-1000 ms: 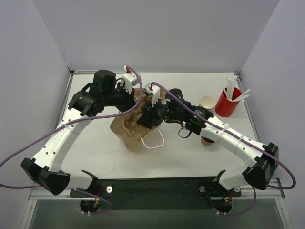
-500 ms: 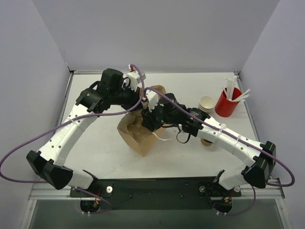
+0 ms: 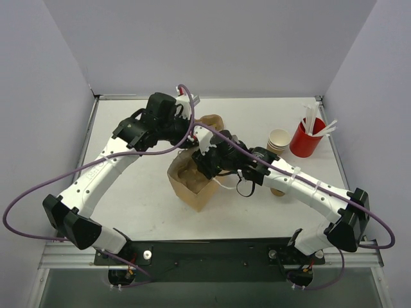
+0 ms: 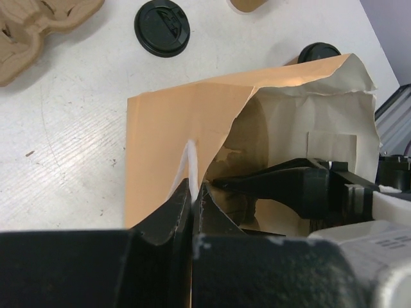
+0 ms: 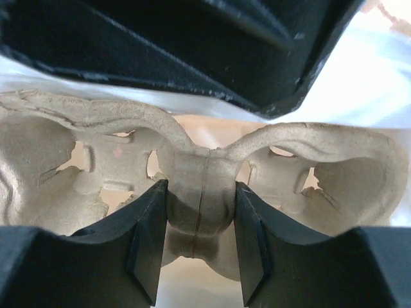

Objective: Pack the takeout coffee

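The right claw is clamped on the centre ridge of a beige moulded-pulp cup carrier, wells empty, inside the open brown paper bag. The left claw pinches the bag's rim. The small brown kraft-paper coffee cup stands outside on the white surface, beside the right arm. Packing, I judge, is barely begun.

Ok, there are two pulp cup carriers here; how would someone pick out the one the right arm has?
Find the brown paper bag standing open between the two arms. The carrier sits down inside its mouth, a grey-brown moulded pulp tray with the right gripper pinching its centre ridge. The other carrier lies on the table outside the bag, with no gripper on it.
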Robot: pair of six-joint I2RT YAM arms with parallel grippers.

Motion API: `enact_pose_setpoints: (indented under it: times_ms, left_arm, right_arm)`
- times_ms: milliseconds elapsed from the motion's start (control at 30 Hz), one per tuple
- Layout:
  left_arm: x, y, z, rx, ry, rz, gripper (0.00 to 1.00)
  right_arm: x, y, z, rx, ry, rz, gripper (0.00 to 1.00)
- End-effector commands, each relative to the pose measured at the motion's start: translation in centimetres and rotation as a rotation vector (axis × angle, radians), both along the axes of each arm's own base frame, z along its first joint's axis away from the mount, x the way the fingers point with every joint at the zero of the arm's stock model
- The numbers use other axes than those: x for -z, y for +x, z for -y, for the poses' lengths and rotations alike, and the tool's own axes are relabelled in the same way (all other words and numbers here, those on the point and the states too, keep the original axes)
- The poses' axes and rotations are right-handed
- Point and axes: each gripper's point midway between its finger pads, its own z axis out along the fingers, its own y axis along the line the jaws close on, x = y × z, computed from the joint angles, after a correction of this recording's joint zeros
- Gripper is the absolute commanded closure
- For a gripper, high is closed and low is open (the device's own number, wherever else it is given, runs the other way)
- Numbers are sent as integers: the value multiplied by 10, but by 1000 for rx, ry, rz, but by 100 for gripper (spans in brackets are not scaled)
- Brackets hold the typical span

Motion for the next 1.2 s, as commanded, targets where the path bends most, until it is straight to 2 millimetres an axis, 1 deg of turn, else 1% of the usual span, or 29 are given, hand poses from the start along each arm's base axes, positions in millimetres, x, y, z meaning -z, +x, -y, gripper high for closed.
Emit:
enact_pose_setpoints:
  times_ms: [0, 67, 100, 133, 200, 233, 300, 333, 367, 433, 500, 600, 633, 667, 767, 867, 900, 1033, 1100, 1133, 1167]
  left_arm:
    - [-24, 1, 20, -12, -67, 42, 100]
    - [-25, 3, 20, -26, -67, 48, 100]
    - [-26, 3, 19, -28, -64, 51, 96]
    - [-26, 4, 18, -33, -59, 54, 88]
    - [-21, 3, 17, -24, -42, 48, 82]
    - [-20, 3, 16, -27, -35, 46, 74]
    - [-17, 2, 12, -33, -17, 47, 71]
    - [-17, 2, 11, -37, -14, 49, 66]
    - [-18, 1, 9, -41, -9, 50, 64]
    - [-19, 0, 5, -39, 3, 59, 59]
    - [-28, -1, 1, -39, 1, 86, 54]
    - [-32, -1, -9, -49, 42, 112, 49]
    - [-31, -3, -13, -48, 61, 110, 47]
    - [-32, -4, -15, -34, 75, 127, 43]
    - [-32, -11, -19, 10, 93, 126, 40]
    - [-28, -23, -19, 68, 89, 103, 40]
    - [-26, -24, -21, 70, 91, 98, 42]
    - [-8, -42, -27, 105, 109, 42, 49]
    - [-5, -50, -26, 127, 98, 28, 51]
    - [-6, -53, -28, 128, 86, 31, 53]
    - [-2, -57, -27, 139, 77, 11, 54]
  right_arm:
    - [38, 0, 13, -2, -150, -14, 64]
    - [45, -1, 12, -1, -159, -31, 65]
    - [47, -1, 12, 0, -162, -35, 65]
    - [49, -1, 12, -1, -166, -40, 65]
    - [55, 0, 11, 1, -178, -49, 65]
    - [56, 1, 11, 0, -181, -51, 65]
    - [62, 1, 10, 2, -193, -60, 65]
    - [63, 2, 10, 2, -197, -63, 65]
    - [65, 2, 10, 3, -203, -65, 65]
    - [66, 2, 10, 2, -204, -69, 65]
    - [65, 2, 9, 0, -201, -72, 65]
    - [63, 2, 8, -2, -190, -75, 65]
    - [62, 2, 7, -3, -185, -78, 65]
    - [62, 1, 6, -5, -180, -77, 65]
    - [62, 3, 5, -1, -173, -83, 65]
    - [63, 4, 5, 4, -176, -82, 65]
    - [61, 5, 5, 3, -169, -82, 65]
    - [59, 7, 5, 7, -152, -88, 65]
    - [60, 7, 5, 8, -155, -89, 65]
    - [59, 8, 4, 9, -153, -87, 65]
    - [59, 8, 4, 10, -153, -89, 65]
